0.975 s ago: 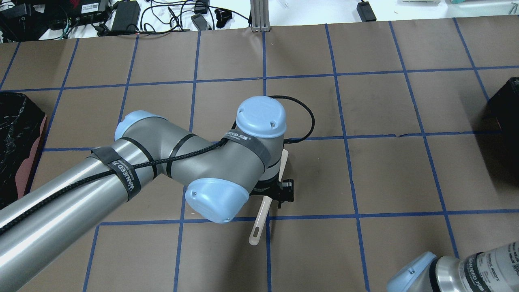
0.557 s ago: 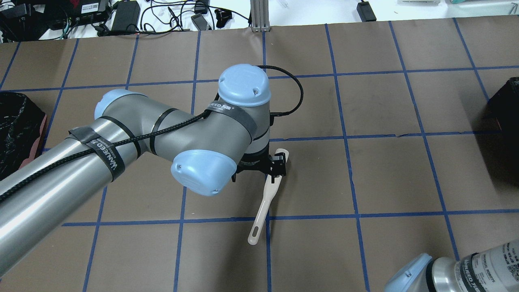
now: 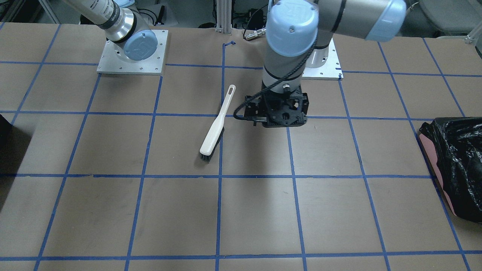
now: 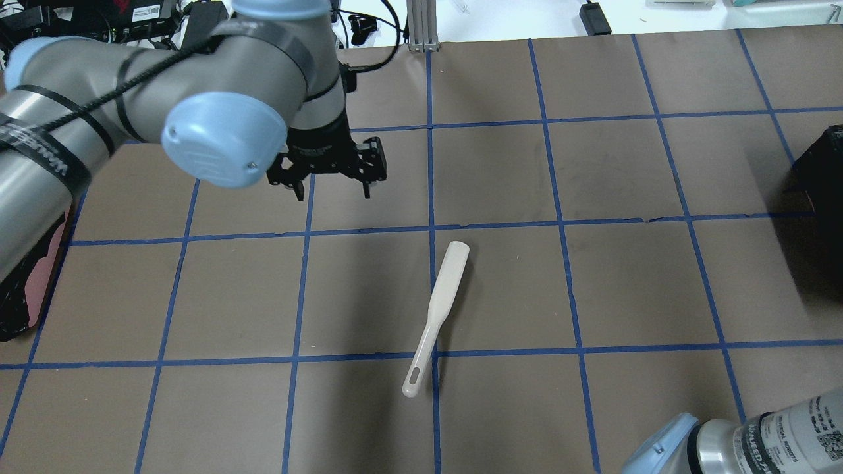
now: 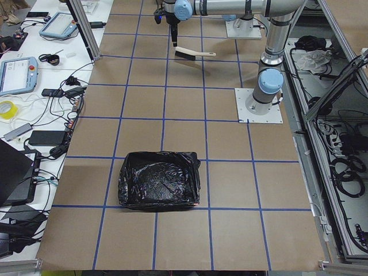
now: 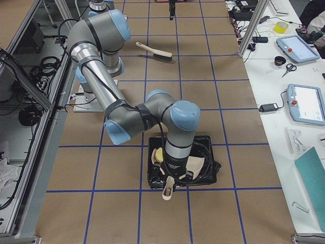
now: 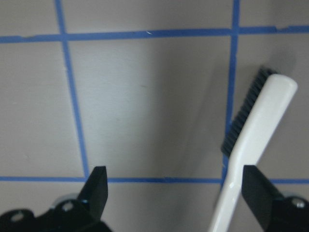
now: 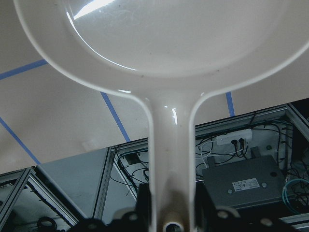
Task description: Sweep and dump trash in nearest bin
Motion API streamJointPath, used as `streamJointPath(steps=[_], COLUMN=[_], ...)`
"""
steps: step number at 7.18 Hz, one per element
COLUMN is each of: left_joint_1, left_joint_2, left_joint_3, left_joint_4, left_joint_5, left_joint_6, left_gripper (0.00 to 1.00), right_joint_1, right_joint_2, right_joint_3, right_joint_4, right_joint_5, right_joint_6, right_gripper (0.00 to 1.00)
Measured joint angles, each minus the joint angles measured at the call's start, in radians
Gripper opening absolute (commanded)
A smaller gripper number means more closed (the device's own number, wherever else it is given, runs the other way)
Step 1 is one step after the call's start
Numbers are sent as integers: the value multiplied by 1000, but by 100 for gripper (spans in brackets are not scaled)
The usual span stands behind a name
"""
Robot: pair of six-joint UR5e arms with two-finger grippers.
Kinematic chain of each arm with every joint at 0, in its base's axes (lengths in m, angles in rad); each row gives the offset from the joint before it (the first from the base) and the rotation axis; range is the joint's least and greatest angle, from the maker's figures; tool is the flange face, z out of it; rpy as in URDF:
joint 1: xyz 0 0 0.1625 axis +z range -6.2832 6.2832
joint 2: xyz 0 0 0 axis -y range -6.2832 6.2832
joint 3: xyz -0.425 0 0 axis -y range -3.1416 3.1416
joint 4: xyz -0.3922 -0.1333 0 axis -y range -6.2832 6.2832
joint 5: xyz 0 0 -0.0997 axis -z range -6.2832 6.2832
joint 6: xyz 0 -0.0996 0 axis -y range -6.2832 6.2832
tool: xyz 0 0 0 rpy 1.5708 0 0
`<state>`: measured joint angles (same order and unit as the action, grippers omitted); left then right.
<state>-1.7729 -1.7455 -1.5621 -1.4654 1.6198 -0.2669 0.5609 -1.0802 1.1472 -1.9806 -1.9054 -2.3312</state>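
The left gripper [image 4: 332, 191] hangs above the brown table [image 4: 625, 283] with its two fingers pointing down. They are spread wide and there is nothing between them. The white brush [image 4: 441, 309] lies flat on the table near the middle, apart from this gripper. Its slotted handle end points toward the robot and its dark bristle head points away. In the left wrist view the brush shows only at one side, next to one finger, and it is not gripped. At the robot's right end of the table the right arm bends down over a bin [image 6: 205, 175] that is lined with a black bag. The right gripper [image 8: 170, 208] is clamped on the handle of a white dustpan [image 8: 164, 38], and in the side view the pan sits over the opening of this bin. One yellow piece of trash [image 6: 159, 154] is seen inside the bin, just beside the wrist of the right arm. I cannot make out the other pieces, because the arm and the pan cover most of the opening. A second bin [image 5: 160, 187], also with a black bag, stands at the robot's left end of the table, well apart from both grippers.
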Motion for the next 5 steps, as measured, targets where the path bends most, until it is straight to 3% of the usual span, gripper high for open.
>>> streamJointPath(steps=[5], left_joint_1=[126], left_joint_2=[53], left_joint_3=[25], left_joint_4=[-16], left_joint_5=[103], left_joint_6=[241], left_gripper=[100], right_joint_1=[7], right_joint_2=[-26], right_joint_3=[24], right_joint_4=[-98], right_joint_5=[-87], right_joint_6=[59], right_gripper=[0])
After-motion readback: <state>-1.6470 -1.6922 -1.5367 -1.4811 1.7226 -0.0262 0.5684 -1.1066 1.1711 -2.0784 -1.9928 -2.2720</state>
